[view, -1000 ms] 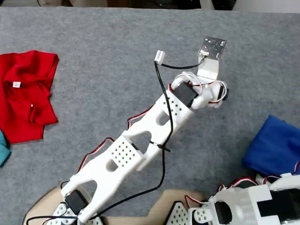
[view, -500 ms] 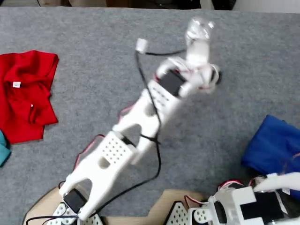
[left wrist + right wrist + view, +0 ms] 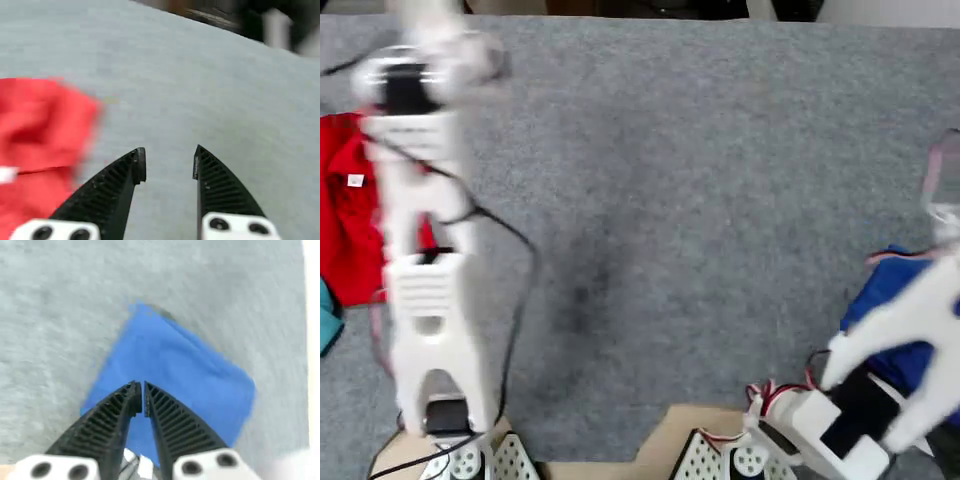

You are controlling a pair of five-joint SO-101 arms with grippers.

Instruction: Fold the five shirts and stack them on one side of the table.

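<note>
Shirts, three counted: one crumpled red cotton shirt far left, one teal cloth edge beside it, one folded blue shirt right. Left gripper spread apart near the red; right gripper closed over the blue.

The worktop is a mottled grey. One red shirt is plain, with a small white tag. The blue shirt is plain too. A sliver of teal cloth shows beside the red. The left arm is white with a black cable, the right arm white with red wires. The left tool and right tool are black, ribbed, on white mounts.
</note>
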